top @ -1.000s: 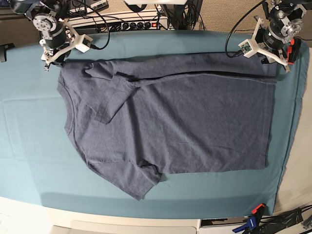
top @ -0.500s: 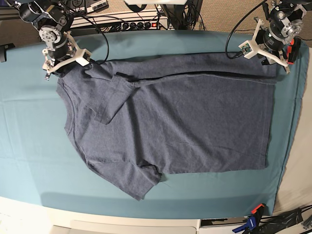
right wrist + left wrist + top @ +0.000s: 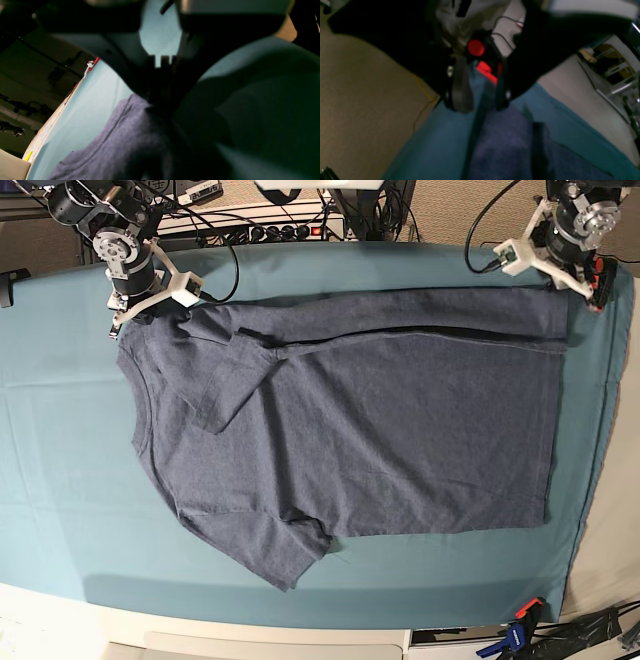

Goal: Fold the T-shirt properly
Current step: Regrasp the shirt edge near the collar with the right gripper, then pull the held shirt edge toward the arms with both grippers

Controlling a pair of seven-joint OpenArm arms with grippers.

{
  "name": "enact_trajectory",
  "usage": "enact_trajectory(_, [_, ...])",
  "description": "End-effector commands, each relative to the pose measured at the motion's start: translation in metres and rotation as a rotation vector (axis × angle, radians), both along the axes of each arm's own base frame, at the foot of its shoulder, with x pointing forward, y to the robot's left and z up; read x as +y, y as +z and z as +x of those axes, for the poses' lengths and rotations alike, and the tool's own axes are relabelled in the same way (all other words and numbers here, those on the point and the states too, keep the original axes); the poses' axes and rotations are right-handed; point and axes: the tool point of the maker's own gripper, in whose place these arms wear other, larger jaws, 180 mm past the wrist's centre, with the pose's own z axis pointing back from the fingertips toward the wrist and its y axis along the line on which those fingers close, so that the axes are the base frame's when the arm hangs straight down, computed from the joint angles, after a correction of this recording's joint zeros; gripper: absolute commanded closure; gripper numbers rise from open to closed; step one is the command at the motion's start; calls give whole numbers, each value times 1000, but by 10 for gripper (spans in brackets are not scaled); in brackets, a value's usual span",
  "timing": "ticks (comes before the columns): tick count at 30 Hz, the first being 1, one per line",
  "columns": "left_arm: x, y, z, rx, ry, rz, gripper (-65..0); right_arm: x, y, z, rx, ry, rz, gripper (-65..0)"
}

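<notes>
The slate blue-grey T-shirt (image 3: 350, 440) lies spread on the teal table cloth (image 3: 60, 480), collar to the left and hem to the right, with its far edge folded over. My right gripper (image 3: 122, 320) is at the far-left shoulder corner. In the right wrist view its jaws (image 3: 160, 100) are closed together on the T-shirt (image 3: 120, 150) fabric at their tips. My left gripper (image 3: 580, 285) hovers near the far-right hem corner. In the left wrist view its fingers (image 3: 460, 100) stand apart, open (image 3: 481, 105), above the T-shirt (image 3: 500, 150) edge with nothing between them.
A power strip and cables (image 3: 270, 225) run behind the table's far edge. A red clamp (image 3: 486, 71) sits on the cloth edge near the left gripper. Another clamp (image 3: 520, 620) grips the front right corner. The cloth ends near the right edge (image 3: 600, 430).
My right gripper came in to the shirt's far shoulder corner and shut on the fabric. My left arm drew back a little from the hem corner, still open.
</notes>
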Motion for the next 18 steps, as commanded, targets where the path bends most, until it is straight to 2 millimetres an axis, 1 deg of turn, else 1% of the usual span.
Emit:
enact_trajectory(1, [2,4,5,-24,-18,8,-211,-1,2,1,3,14,-4,0])
enact_trajectory(4, [4,-5,3,-13,-31,-10,-211,-1,2,1,3,14,-5,0])
enact_trajectory(6, [9,-9,5,-14,-38,1,-211,-1,2,1,3,13,-4,0])
enact_trajectory(10, [19,-10,16,-41,-39,34,-211,-1,3,2,0,14,-4,0])
enact_trajectory(14, [15,-7,26,-70,-52,16,-211,-1,5,7,-12,14,-4,0])
enact_trajectory(18, [13,-7,26,-69,-51,1,-211,0,6,7,-14,15,-3,0])
